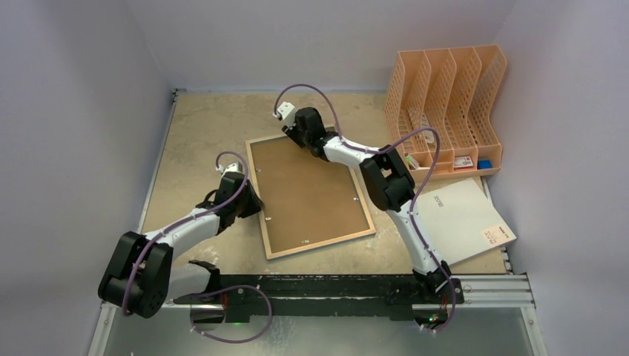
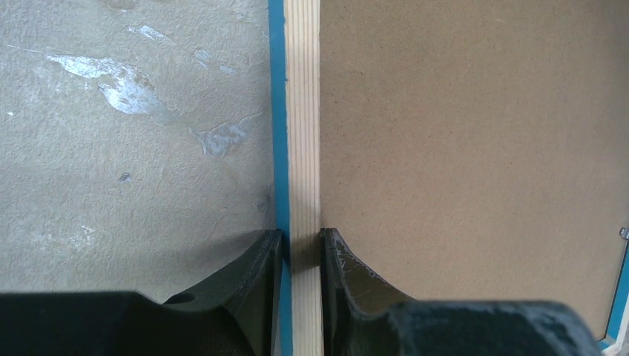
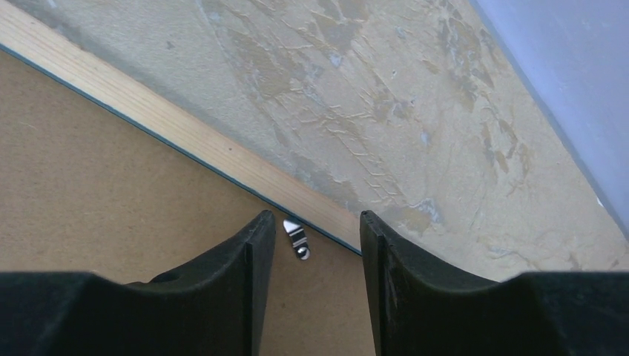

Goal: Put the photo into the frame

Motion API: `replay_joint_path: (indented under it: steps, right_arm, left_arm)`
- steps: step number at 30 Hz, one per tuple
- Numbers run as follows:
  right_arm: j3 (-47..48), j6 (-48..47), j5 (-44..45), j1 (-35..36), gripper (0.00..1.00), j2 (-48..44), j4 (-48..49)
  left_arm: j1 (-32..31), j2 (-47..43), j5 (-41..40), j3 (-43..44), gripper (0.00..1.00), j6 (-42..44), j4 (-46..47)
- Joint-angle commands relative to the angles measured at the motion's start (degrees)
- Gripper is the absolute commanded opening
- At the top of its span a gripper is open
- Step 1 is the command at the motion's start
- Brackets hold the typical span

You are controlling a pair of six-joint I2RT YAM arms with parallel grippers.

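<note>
The frame (image 1: 320, 247) lies face down in the middle of the table, its pale wood rear edges up, with a brown backing board (image 1: 308, 193) filling it. The photo is hidden from every view. My left gripper (image 1: 251, 202) is at the frame's left side. In the left wrist view this gripper (image 2: 303, 237) is shut on the wood rail (image 2: 303, 111), one finger on the blue outer edge and one on the board side. My right gripper (image 1: 291, 133) hovers at the frame's far edge. There it (image 3: 317, 219) stands open over a small metal clip (image 3: 297, 239) and the rail (image 3: 148, 111).
A peach file organiser (image 1: 445, 111) stands at the back right. A white sheet (image 1: 460, 219) lies in front of it, under the right arm. A black rail (image 1: 356, 289) runs along the near edge. Walls close in on the left, right and back.
</note>
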Motion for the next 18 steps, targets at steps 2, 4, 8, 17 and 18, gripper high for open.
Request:
replay_joint_path:
  steps: [2, 4, 8, 17, 18]
  right_arm:
    - [0.20, -1.05, 2.48, -1.11, 0.48, -2.20, -2.99]
    - [0.77, -0.97, 3.23, -1.11, 0.47, -1.42, -2.88]
    - [1.73, -0.78, 5.05, -1.26, 0.40, 0.08, -2.34]
    - [0.41, -0.24, 5.17, -2.25, 0.27, 0.69, -0.96]
    - [0.31, -0.31, 5.36, -2.37, 0.26, 0.77, -0.77]
  left_arm:
    - [0.79, 1.87, -1.48, 0.55, 0.21, 0.09, -1.24]
    - [0.79, 1.92, -1.48, 0.56, 0.21, 0.17, -1.28]
    - [0.79, 1.78, -1.48, 0.62, 0.21, 0.18, -1.62]
    - [0.79, 1.88, -2.31, 0.45, 0.20, 0.17, -2.56]
    - [0.79, 1.92, -2.62, 0.47, 0.19, 0.13, -2.88]
